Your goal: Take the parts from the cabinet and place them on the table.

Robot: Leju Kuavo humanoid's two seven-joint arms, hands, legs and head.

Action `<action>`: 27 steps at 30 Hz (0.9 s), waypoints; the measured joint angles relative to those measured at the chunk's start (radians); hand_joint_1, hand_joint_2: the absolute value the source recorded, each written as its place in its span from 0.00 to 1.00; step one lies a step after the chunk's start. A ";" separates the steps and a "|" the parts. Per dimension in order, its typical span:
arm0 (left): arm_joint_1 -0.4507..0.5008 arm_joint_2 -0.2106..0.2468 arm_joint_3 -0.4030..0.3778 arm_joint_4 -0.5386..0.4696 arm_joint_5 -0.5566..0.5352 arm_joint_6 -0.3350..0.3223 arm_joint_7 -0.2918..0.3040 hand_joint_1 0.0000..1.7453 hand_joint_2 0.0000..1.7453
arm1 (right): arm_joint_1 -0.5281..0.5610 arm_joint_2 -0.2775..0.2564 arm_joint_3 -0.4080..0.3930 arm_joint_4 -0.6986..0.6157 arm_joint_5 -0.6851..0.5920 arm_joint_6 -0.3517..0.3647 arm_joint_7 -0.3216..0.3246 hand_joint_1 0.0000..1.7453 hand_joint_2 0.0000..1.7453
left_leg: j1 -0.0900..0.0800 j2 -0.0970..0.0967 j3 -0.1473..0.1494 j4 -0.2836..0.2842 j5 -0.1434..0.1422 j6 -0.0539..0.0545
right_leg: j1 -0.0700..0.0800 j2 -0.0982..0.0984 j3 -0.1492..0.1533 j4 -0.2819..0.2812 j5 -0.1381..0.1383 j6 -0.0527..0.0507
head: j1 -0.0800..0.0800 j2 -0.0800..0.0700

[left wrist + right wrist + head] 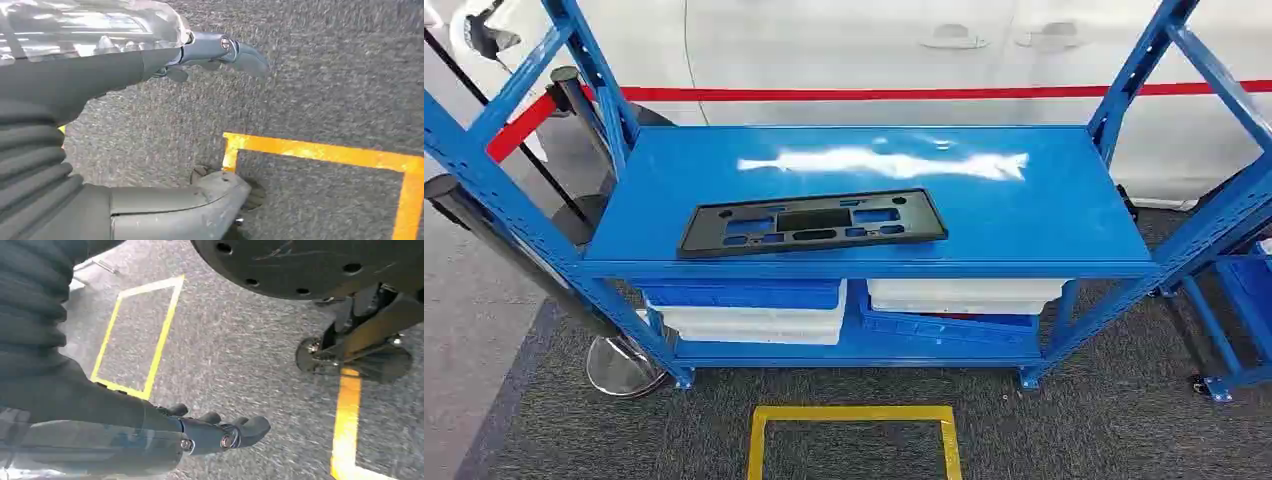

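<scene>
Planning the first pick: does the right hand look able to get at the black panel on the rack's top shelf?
Probably yes: the black panel lies alone on the open top shelf, nothing over it. The right hand hangs empty above the floor, so it must first lift.

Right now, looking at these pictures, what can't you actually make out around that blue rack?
- Bins on the lower shelf, head view: the top shelf hides their insides.
- Black part, head view: markings too small to read.
- Rack uprights, head view: cut off by the picture's top edge.
- White car behind: cut off; only its lower doors show.
- Left hand, left wrist view: blurred, fingers partly hidden by its cover.
- Right hand, right wrist view: palm side turned away.
</scene>
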State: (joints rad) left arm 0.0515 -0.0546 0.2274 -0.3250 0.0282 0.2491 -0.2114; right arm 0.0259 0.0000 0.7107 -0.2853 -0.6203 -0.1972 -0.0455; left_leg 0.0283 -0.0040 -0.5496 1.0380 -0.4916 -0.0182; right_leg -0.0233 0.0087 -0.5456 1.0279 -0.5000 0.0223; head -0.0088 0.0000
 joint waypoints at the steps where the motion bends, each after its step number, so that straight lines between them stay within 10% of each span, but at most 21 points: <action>1: -0.002 -0.002 0.006 0.003 0.000 0.006 -0.008 0.00 0.00 | 0.000 -0.001 0.010 0.000 -0.013 -0.006 -0.016 0.00 1.00 | 0.000 0.000 0.000 0.000 0.000 0.000 | 0.000 0.000 0.000 0.000 0.000 0.000 | 0.000 0.000; 12: -0.016 -0.010 0.049 0.034 -0.010 0.037 -0.113 0.00 0.00 | 0.012 -0.006 -0.128 -0.167 0.097 -0.036 -0.229 0.00 1.00 | 0.000 0.001 0.001 0.000 0.000 0.000 | 0.000 0.000 0.001 0.000 0.000 0.000 | 0.000 0.000; 13: -0.018 -0.010 0.050 0.037 -0.014 0.037 -0.120 0.00 0.00 | 0.008 -0.006 -0.148 -0.200 0.115 -0.032 -0.243 0.00 0.00 | 0.000 0.000 0.002 0.000 0.000 0.000 | 0.000 -0.001 0.001 0.000 0.000 0.000 | 0.000 0.000; 27: -0.024 -0.009 0.077 0.057 -0.055 0.027 -0.188 0.00 0.00 | -0.002 -0.016 -0.282 -0.658 0.342 -0.013 -0.390 0.00 0.00 | 0.000 0.000 0.002 0.000 0.002 0.000 | 0.000 -0.001 0.001 0.000 0.000 0.000 | 0.000 0.000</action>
State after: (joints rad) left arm 0.0278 -0.0637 0.3040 -0.2682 -0.0271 0.2758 -0.3994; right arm 0.0241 -0.0160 0.4288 -0.9432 -0.2784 -0.2098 -0.4353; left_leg 0.0283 -0.0039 -0.5474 1.0383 -0.4898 -0.0185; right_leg -0.0234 0.0082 -0.5445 1.0282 -0.4997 0.0226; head -0.0088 0.0000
